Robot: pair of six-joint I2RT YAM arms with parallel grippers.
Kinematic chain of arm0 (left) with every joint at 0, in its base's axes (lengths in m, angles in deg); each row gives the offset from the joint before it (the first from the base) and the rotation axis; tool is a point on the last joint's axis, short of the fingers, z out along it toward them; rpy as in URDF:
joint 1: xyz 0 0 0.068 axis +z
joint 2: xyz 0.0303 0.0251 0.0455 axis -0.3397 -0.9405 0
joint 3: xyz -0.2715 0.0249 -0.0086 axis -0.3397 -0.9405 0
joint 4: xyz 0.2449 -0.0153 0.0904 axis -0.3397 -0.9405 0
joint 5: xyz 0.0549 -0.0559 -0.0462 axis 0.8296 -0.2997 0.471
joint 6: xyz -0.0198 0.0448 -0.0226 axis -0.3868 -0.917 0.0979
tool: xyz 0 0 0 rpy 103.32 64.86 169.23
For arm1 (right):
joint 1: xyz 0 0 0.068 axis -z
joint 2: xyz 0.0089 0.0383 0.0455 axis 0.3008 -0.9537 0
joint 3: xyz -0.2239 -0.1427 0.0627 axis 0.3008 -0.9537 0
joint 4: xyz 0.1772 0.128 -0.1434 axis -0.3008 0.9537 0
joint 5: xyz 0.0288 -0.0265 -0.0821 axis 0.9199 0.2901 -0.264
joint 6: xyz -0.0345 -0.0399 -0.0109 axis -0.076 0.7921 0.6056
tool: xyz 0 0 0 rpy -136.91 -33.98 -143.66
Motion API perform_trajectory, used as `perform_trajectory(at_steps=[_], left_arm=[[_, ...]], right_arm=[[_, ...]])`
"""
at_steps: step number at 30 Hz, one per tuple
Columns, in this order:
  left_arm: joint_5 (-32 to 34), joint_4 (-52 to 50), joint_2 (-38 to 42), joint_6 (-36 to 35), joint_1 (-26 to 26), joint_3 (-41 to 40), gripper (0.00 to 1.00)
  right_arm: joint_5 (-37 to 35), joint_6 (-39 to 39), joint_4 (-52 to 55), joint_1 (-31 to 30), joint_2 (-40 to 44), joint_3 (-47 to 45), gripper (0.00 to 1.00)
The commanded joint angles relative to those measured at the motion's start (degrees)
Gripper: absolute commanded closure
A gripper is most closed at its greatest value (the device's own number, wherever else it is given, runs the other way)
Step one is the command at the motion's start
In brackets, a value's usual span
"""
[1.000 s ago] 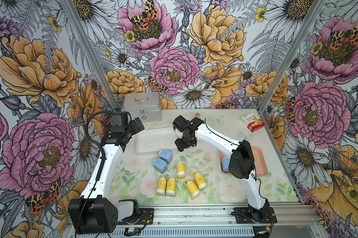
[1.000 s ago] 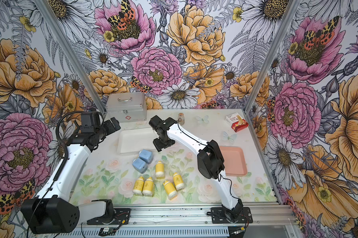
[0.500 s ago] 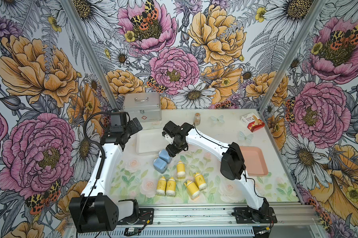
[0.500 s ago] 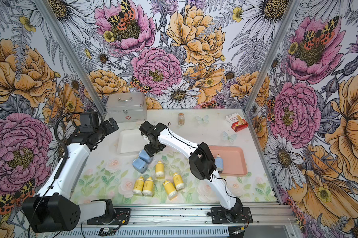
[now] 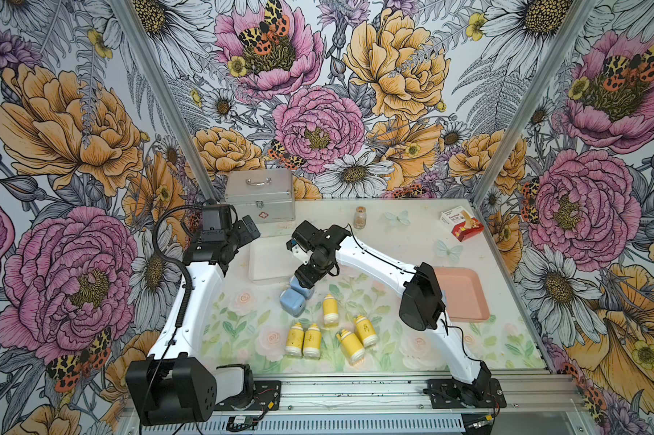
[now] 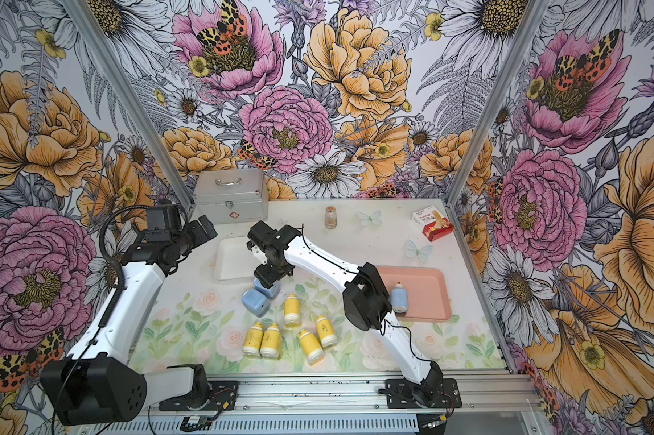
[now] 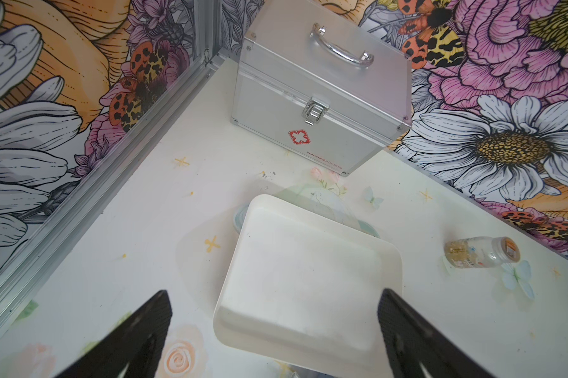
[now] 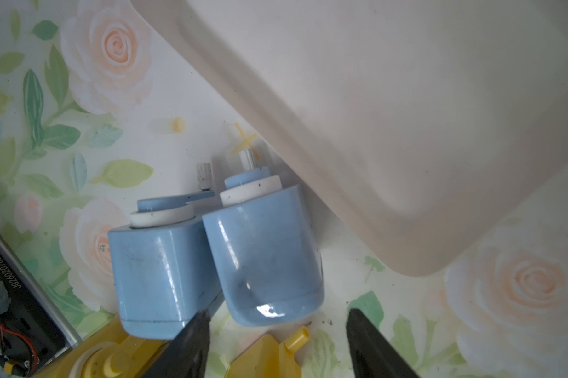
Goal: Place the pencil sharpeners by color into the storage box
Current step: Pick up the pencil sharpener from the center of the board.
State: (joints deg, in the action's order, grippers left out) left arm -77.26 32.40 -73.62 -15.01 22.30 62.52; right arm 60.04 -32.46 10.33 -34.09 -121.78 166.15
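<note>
The jaws on the right arm (image 5: 374,263) are standing parted, gripping nothing, just above the rounded light-blue plastic pencil sharpener (image 8: 263,255), whose base is lining up between the two tips. Its boxier light-blue twin (image 8: 158,275) is touching it just outside one jaw, and the shallow white plastic tray (image 8: 407,131) is lying just beyond. To my eye, a clean pick is asking that jaw to slip into the thin gap between the pair rather than onto the twin. Another blue sharpener (image 6: 398,298) is lying in the pink tray (image 6: 427,271), well to the right of these jaws. Five yellow cylindrical sharpeners (image 5: 312,341) are waiting nearby on the worktop (image 5: 412,241). The jaws on the left arm (image 5: 197,286) are gaping wide and empty above the white tray.
</note>
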Motion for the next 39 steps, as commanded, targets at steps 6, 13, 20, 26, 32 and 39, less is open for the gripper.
perform_trajectory(at_steps=[6, 13, 20, 26, 32, 39], left_arm=[[-0.5, -0.5, 0.2, 0.4, 0.6, 0.1, 0.01], [-0.6, -0.5, 0.0, 0.4, 0.6, 0.1, 0.01], [-0.7, -0.5, -0.2, 0.4, 0.6, 0.2, 0.01], [-0.9, -0.5, -0.2, 0.4, 0.7, 0.2, 0.01], [-1.1, -0.5, -0.2, 0.4, 0.7, 0.2, 0.01], [-1.3, -0.6, -0.2, 0.5, 0.8, 0.3, 0.02]], right_arm=[[1.7, 2.0, -0.9, -0.4, -2.9, 1.8, 0.29], [2.0, 2.5, -0.9, -0.3, -4.2, 2.8, 0.29], [2.7, 2.6, -0.9, -0.3, -5.1, 3.4, 0.29], [3.4, 2.5, -0.9, -0.3, -5.5, 3.3, 0.31], [3.3, 2.3, -0.9, -0.3, -5.8, 3.3, 0.34], [3.1, 1.7, -0.9, -0.3, -5.7, 3.1, 0.45]])
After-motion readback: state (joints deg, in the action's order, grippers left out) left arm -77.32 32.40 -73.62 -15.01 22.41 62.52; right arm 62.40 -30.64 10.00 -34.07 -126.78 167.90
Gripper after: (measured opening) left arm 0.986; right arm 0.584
